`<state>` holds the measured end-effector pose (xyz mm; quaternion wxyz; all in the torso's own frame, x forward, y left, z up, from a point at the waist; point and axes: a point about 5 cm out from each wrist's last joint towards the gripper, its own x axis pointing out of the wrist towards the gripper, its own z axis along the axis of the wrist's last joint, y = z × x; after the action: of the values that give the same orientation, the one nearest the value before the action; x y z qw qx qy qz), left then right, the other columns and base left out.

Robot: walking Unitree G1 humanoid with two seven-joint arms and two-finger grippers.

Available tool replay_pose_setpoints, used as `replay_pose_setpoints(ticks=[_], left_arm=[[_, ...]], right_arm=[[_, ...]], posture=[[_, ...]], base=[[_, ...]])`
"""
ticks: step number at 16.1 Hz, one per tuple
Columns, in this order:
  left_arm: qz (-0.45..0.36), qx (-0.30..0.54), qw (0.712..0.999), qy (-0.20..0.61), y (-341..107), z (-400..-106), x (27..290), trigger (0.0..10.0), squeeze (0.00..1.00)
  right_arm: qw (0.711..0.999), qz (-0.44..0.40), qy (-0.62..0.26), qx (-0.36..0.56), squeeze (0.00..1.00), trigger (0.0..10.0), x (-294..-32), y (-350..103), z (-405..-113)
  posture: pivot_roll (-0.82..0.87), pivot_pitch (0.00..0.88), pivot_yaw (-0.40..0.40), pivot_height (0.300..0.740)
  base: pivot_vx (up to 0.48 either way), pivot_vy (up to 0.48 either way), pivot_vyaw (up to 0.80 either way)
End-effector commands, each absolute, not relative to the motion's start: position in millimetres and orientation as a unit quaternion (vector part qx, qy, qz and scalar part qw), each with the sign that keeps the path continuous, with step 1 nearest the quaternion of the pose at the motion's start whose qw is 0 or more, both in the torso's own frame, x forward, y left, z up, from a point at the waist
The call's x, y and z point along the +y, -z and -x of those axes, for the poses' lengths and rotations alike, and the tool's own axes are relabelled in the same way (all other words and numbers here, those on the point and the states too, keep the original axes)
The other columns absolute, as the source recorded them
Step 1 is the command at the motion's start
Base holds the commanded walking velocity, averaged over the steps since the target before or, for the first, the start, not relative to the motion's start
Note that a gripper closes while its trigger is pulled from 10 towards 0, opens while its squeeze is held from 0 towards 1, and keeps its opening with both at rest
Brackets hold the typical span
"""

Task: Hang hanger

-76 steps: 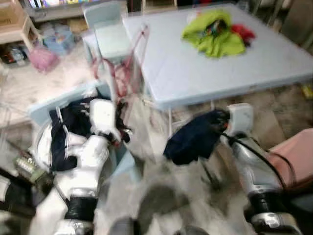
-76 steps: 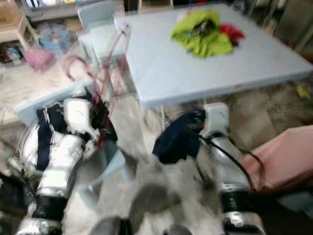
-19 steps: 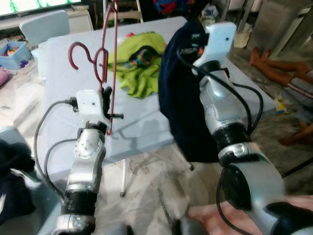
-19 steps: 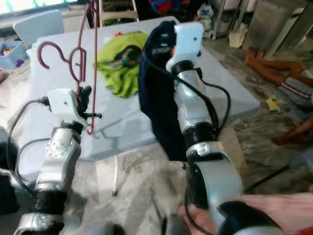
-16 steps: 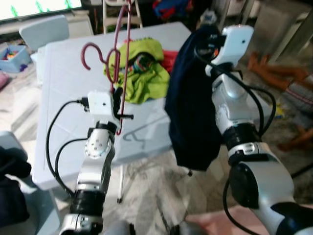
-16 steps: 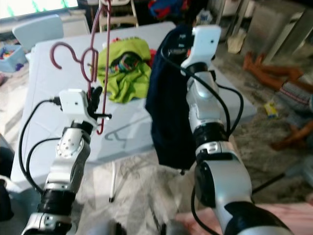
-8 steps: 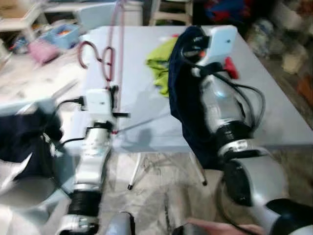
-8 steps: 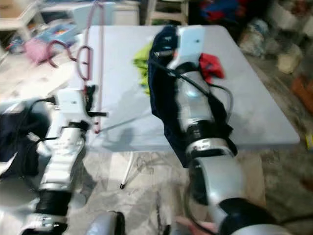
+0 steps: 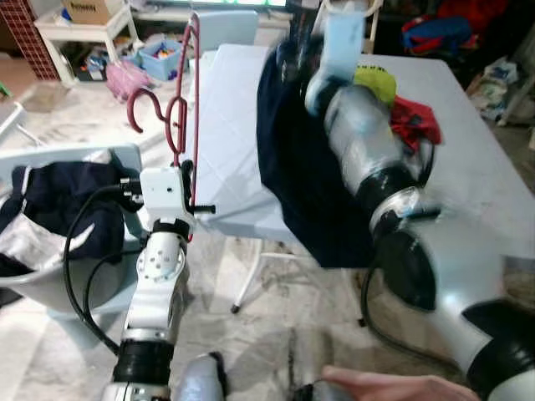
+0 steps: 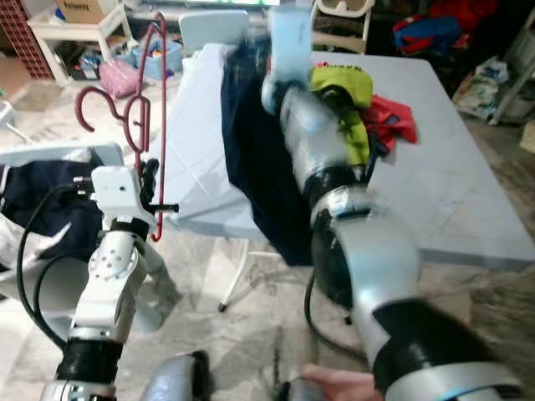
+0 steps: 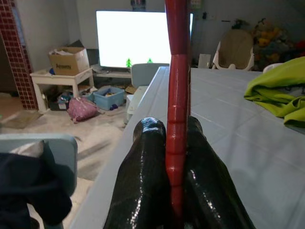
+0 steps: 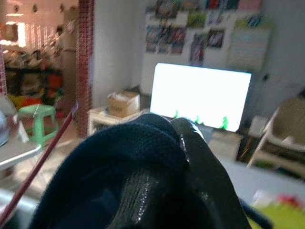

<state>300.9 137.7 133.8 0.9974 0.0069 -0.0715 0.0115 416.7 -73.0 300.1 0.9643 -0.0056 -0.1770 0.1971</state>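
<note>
A dark red hanger stands upright in my left gripper, its hooks curling to the left at the top. In the left wrist view the two black fingers are shut on the hanger's red bar. My right gripper is raised high and blurred, shut on a dark navy garment that hangs down in front of the table edge, just right of the hanger. In the right wrist view the navy cloth bunches over the fingers.
A light blue table carries a lime green garment and a red one. At the left a pale blue chair holds dark clothes. Boxes, a pink bag and another chair stand beyond.
The view has turned a little to the left. My right arm has lifted the navy garment higher, close beside the hanger. The left gripper still holds the hanger upright.
</note>
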Motion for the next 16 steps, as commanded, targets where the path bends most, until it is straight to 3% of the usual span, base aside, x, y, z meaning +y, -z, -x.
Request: replay_pose_setpoints(ticks=[1, 2, 7, 9, 11, 13, 14, 15, 16], left_arm=[[-0.010, -0.080, 0.997, -0.014, -139.1, -298.8, 136.6, 10.0, 0.00], [-0.006, -0.077, 0.997, -0.014, -137.5, -293.6, 133.4, 10.0, 0.00], [-0.003, -0.071, 0.997, -0.019, -135.8, -288.2, 132.8, 10.0, 0.00], [-0.001, -0.070, 0.997, -0.016, -136.5, -290.0, 131.2, 10.0, 0.00], [0.004, -0.072, 0.997, -0.006, -139.1, -292.8, 125.7, 10.0, 0.00], [0.005, -0.071, 0.997, 0.002, -139.4, -293.1, 123.5, 10.0, 0.00], [0.006, -0.069, 0.998, 0.005, -138.4, -292.4, 122.9, 10.0, 0.00], [0.005, -0.066, 0.998, 0.009, -136.8, -291.8, 122.7, 10.0, 0.00], [0.004, -0.062, 0.998, 0.016, -135.3, -291.5, 121.7, 10.0, 0.00]], right_arm=[[0.968, -0.008, -0.178, -0.176, 0.00, 10.0, -75.0, -314.8, -419.3], [0.972, -0.030, -0.127, -0.197, 0.00, 10.0, -84.9, -350.3, -420.9], [0.962, -0.058, -0.004, -0.266, 0.00, 10.0, -138.0, -403.0, -415.0], [0.966, -0.033, 0.044, -0.253, 0.00, 10.0, -162.6, -392.7, -416.7], [0.978, 0.050, 0.090, -0.183, 0.00, 10.0, -181.3, -347.4, -423.4], [0.987, 0.070, 0.098, -0.109, 0.00, 10.0, -195.0, -301.1, -425.3], [0.993, 0.062, 0.081, -0.060, 0.73, 10.0, -197.6, -271.4, -424.7], [0.996, 0.070, 0.048, 0.002, 1.00, 10.0, -194.6, -235.5, -421.9], [0.992, 0.087, 0.000, 0.086, 1.00, 10.0, -188.6, -188.8, -413.2]], posture=[[0.08, 0.037, -0.085, 0.740], [0.10, 0.040, -0.099, 0.740], [0.11, 0.052, -0.115, 0.740], [0.10, 0.051, -0.110, 0.740], [0.09, 0.050, -0.101, 0.740], [0.09, 0.049, -0.092, 0.740], [0.09, 0.049, -0.088, 0.740], [0.08, 0.049, -0.076, 0.740], [0.08, 0.050, -0.069, 0.740]], base=[[0.000, 0.000, 0.00], [0.000, 0.000, 0.00], [0.000, 0.000, 0.00], [0.000, 0.000, 0.00], [0.000, 0.000, 0.00], [0.000, 0.000, 0.00], [0.000, 0.000, 0.00], [0.000, 0.000, 0.00], [0.000, 0.000, 0.00]])
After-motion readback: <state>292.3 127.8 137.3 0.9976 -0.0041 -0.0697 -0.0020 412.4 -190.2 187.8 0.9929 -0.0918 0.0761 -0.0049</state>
